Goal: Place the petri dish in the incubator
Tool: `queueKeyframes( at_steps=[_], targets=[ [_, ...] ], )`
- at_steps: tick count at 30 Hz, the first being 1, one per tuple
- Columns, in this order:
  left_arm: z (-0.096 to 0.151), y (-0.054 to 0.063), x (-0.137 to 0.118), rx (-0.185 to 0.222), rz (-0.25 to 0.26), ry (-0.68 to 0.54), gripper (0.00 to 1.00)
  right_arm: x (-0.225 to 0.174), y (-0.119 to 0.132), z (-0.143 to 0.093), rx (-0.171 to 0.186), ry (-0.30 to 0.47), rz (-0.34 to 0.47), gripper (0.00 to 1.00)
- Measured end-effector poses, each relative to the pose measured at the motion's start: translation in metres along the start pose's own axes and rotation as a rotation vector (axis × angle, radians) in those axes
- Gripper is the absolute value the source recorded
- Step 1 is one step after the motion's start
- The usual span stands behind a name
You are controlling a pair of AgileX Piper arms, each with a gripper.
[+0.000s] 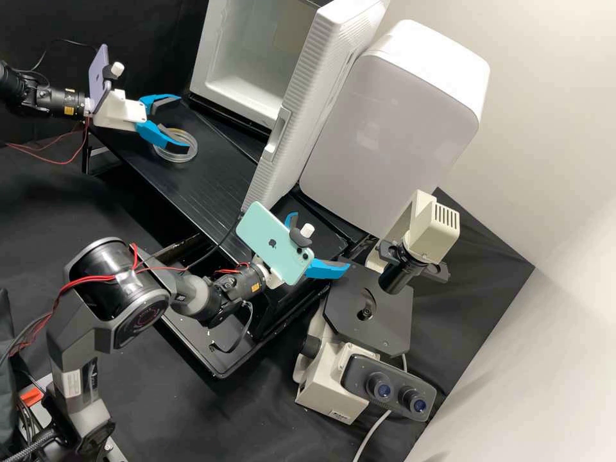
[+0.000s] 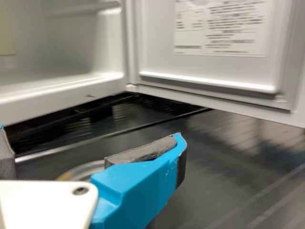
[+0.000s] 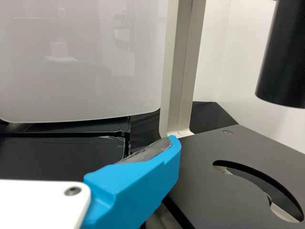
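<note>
Microscope (image 1: 359, 378), petri dish (image 1: 181, 150) outside open incubator (image 1: 215, 45), at spread left pincer (image 1: 185, 122)

The petri dish (image 1: 174, 144) lies on the shelf (image 1: 212, 186) before the incubator (image 1: 256, 58), microscope (image 1: 372, 333) farther right.

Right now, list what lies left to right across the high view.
Order: purple phone → dish → teal phone → eyepieces.
</note>
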Motion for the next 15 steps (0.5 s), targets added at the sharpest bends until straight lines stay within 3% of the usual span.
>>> queueKeyframes(
  at_steps=[4, 6, 11, 15],
  targets=[
    [0.005, -0.014, -0.006, -0.032, -0.032, -0.010, 1.00, 0.000, 0.000, 0.000, 0.000, 0.000, 0.000, 1.00],
    [0.006, -0.018, -0.009, -0.068, -0.039, -0.013, 1.00, 0.000, 0.000, 0.000, 0.000, 0.000, 0.000, 1.00],
    [0.009, -0.022, -0.015, -0.127, -0.026, -0.034, 1.00, 0.000, 0.000, 0.000, 0.000, 0.000, 0.000, 1.00],
    [0.010, -0.024, -0.023, -0.144, -0.015, -0.031, 1.00, 0.000, 0.000, 0.000, 0.000, 0.000, 0.000, 1.00]
  ],
)
